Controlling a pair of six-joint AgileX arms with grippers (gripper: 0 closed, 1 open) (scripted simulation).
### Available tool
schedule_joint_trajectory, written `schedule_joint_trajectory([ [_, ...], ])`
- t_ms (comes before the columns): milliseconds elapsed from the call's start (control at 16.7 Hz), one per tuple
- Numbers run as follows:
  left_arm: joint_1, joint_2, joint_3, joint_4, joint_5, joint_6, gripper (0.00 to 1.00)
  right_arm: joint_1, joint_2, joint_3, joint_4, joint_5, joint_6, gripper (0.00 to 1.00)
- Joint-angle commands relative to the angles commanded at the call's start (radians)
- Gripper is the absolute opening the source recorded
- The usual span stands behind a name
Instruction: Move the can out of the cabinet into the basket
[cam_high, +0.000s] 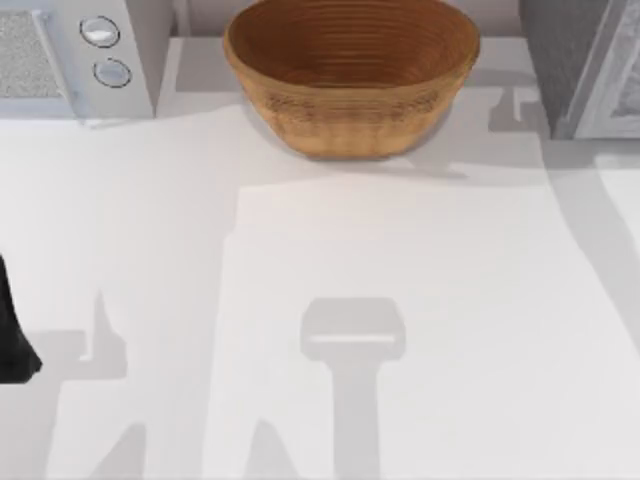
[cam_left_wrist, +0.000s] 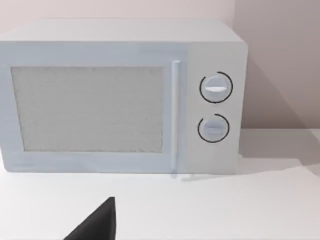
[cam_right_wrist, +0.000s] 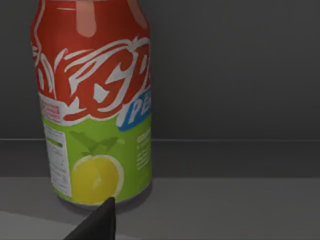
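Note:
The can, red above and green with a lemon below, stands upright on the dark grey floor inside the cabinet. A black part of my right gripper shows just in front of the can's base, close to it; whether it touches the can I cannot tell. In the top view the cabinet stands at the back right corner, with its white-framed door beside the speckled side. The woven basket sits at the back middle of the table. My left gripper is parked at the table's left edge.
A white microwave with two round silver knobs stands at the back left, and it faces the left wrist camera. Open white tabletop stretches between the basket, the cabinet and the front edge.

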Motion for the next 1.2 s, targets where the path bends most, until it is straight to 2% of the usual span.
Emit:
schedule_joint_trajectory([
  [300, 0.0, 0.0, 0.0, 0.0, 0.0, 0.0, 1.0, 0.007, 0.014, 0.013, 0.006, 0.011, 0.0, 1.0],
  [780, 0.0, 0.0, 0.0, 0.0, 0.0, 0.0, 1.0, 0.156, 0.274, 0.22, 0.059, 0.168, -0.004, 1.0],
  [1200, 0.0, 0.0, 0.0, 0.0, 0.0, 0.0, 1.0, 0.159, 0.299, 0.243, 0.059, 0.172, -0.004, 1.0],
])
